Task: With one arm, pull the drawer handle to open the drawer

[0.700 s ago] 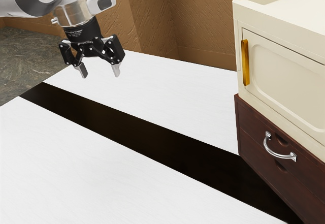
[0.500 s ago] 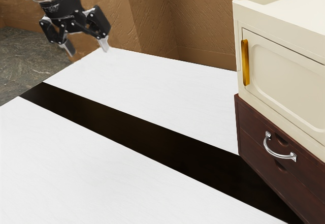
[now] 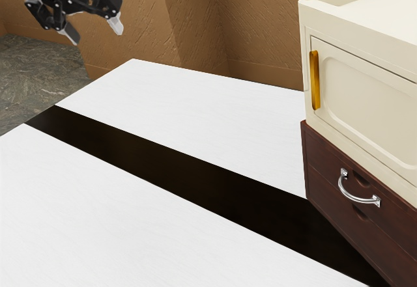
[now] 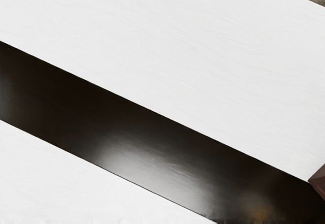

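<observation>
In the exterior view, the black two-finger gripper (image 3: 96, 32) has risen and gone farther from the dark-brown wooden cabinet (image 3: 315, 186); its fingers (image 3: 115, 24) stand wide, holding nothing. The curved silver metal handle (image 3: 355, 195) stays on the cabinet's front, its drawer (image 3: 330, 161) seemingly closed. So pulling, I judge, needs first an approach. In the wrist view, the white bench's (image 4: 167, 46) black band (image 4: 66, 92) reaches the cabinet's corner (image 4: 319, 183).

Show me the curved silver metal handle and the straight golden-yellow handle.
Curved silver metal handle (image 3: 357, 200): exterior view, on its bowed bar.
Straight golden-yellow handle (image 3: 315, 81): exterior view, middle of its length.
</observation>
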Tool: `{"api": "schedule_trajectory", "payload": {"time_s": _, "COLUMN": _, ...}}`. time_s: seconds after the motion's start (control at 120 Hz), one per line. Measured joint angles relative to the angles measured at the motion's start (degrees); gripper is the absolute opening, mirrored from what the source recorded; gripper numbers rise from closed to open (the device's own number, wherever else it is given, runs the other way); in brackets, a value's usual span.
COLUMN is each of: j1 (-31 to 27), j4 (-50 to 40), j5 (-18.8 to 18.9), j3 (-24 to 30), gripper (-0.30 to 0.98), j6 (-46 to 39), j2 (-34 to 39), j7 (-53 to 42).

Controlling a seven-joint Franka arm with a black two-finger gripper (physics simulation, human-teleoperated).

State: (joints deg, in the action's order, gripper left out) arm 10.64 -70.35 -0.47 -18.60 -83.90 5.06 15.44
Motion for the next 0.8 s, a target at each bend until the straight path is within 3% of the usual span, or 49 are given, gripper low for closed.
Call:
{"api": "schedule_trajectory", "payload": {"time_s": 0.083, "j1": 0.64, "j4": -12.95, "j5": 0.12, "j3": 2.93, "gripper": 0.69, "j6": -0.17, "j2": 12.11, "j7": 0.12}}
{"api": "schedule_trajectory", "payload": {"time_s": 0.192, "j1": -5.88, "j4": -27.44, "j5": 0.94, "j3": 12.11, "gripper": 0.69, "j6": 3.38, "j2": 33.12, "j7": 0.36}}
{"api": "schedule_trajectory", "payload": {"time_s": 0.283, "j1": -6.48, "j4": -36.77, "j5": 0.14, "j3": 16.23, "gripper": 0.69, "j6": 7.70, "j2": 42.54, "j7": 0.91}}
{"api": "schedule_trajectory", "payload": {"time_s": 0.408, "j1": -5.87, "j4": -50.69, "j5": -2.06, "j3": 20.56, "gripper": 0.69, "j6": 6.26, "j2": 48.18, "j7": 1.50}}
{"api": "schedule_trajectory", "payload": {"time_s": 0.55, "j1": 0.50, "j4": -61.30, "j5": -5.28, "j3": 21.06, "gripper": 0.68, "j6": -0.59, "j2": 48.68, "j7": 0.78}}
{"api": "schedule_trajectory", "payload": {"time_s": 0.7, "j1": 2.15, "j4": -61.07, "j5": -4.43, "j3": 21.23, "gripper": 0.68, "j6": -6.34, "j2": 46.73, "j7": -15.37}}
{"api": "schedule_trajectory", "payload": {"time_s": 0.8, "j1": 3.72, "j4": -60.81, "j5": -4.21, "j3": 25.22, "gripper": 0.69, "j6": -10.44, "j2": 45.23, "j7": -29.11}}
